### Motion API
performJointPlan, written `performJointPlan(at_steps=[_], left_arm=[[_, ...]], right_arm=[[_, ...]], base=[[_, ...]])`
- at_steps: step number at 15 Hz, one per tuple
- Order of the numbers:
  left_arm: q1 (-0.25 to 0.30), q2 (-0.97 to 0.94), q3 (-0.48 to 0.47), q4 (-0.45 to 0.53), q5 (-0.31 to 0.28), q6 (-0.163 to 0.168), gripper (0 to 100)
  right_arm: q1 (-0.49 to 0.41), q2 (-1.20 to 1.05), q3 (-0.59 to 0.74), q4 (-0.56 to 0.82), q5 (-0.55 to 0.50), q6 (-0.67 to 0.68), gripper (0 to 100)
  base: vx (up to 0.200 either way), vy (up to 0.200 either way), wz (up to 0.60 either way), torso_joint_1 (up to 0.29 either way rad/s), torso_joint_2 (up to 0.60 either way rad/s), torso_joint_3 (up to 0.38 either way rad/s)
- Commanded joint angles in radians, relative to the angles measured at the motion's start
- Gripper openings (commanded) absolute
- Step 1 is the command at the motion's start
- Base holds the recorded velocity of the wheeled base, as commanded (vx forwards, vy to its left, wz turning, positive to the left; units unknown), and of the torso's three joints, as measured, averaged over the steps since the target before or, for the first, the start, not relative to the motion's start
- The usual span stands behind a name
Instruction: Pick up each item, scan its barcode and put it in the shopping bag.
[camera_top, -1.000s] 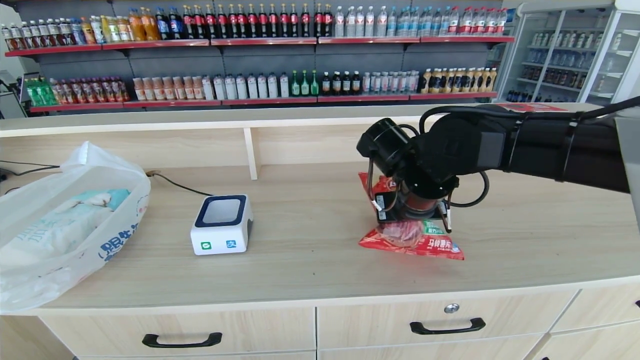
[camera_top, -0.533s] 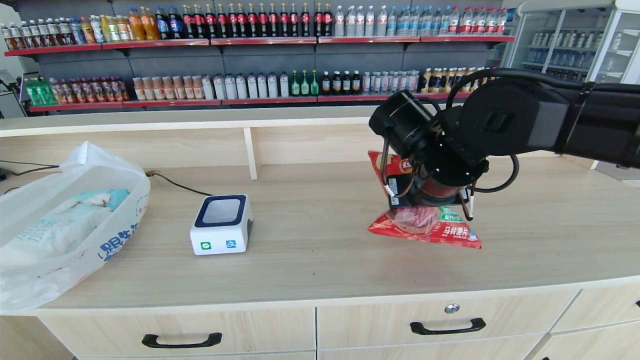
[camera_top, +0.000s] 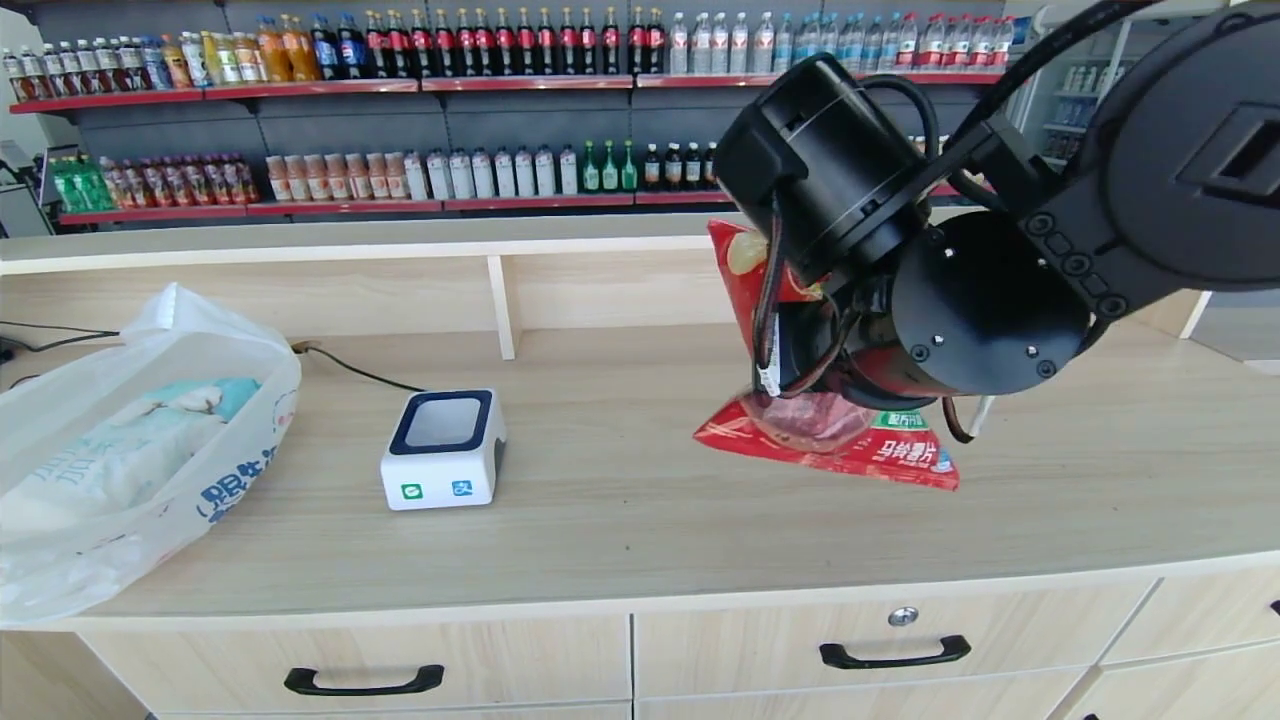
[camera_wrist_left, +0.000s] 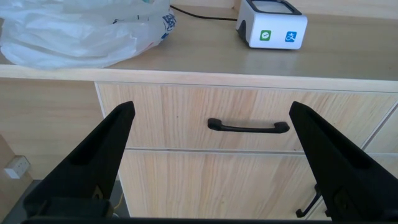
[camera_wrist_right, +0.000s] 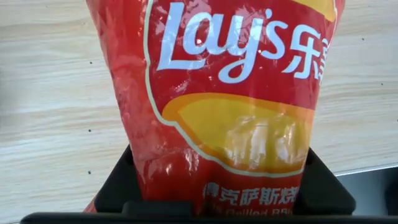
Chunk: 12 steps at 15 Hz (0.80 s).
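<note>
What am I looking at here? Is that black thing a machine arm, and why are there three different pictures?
It is a two-armed robot at a shop counter. The wide picture comes from a camera on its head; the other two from cameras on its wrists. The big black shape is the right arm; its right claw is shut on a red chip bag, held above the counter. The right wrist camera sees that bag from very close. The left claw is open and empty, down in front of the drawers. On the counter sit a small white barcode scanner and a white shopping bag with a pack inside.
</note>
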Motion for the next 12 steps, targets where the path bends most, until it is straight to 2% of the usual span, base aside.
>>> performJointPlan(at_steps=[1, 4, 8, 9, 11, 12], left_arm=[[0.0, 0.0, 0.0, 0.0, 0.0, 0.0, 100], [0.0, 0.0, 0.0, 0.0, 0.0, 0.0, 100], [0.0, 0.0, 0.0, 0.0, 0.0, 0.0, 100], [0.0, 0.0, 0.0, 0.0, 0.0, 0.0, 100], [0.0, 0.0, 0.0, 0.0, 0.0, 0.0, 100], [0.0, 0.0, 0.0, 0.0, 0.0, 0.0, 100]], right_arm=[[0.07, -0.048, 0.0, 0.002, -0.011, 0.052, 0], [0.124, -0.101, 0.0, -0.012, -0.008, 0.099, 0], [0.182, -0.201, 0.0, -0.165, 0.055, 0.18, 0], [0.187, -0.281, 0.038, -0.205, 0.124, 0.196, 0], [0.181, -0.419, 0.259, -0.329, 0.254, 0.193, 0], [0.15, -0.486, 0.39, -0.412, 0.326, 0.185, 0]], base=[[0.0, 0.0, 0.0, 0.0, 0.0, 0.0], [0.0, 0.0, 0.0, 0.0, 0.0, 0.0], [0.0, 0.0, 0.0, 0.0, 0.0, 0.0], [0.0, 0.0, 0.0, 0.0, 0.0, 0.0], [0.0, 0.0, 0.0, 0.0, 0.0, 0.0], [0.0, 0.0, 0.0, 0.0, 0.0, 0.0]])
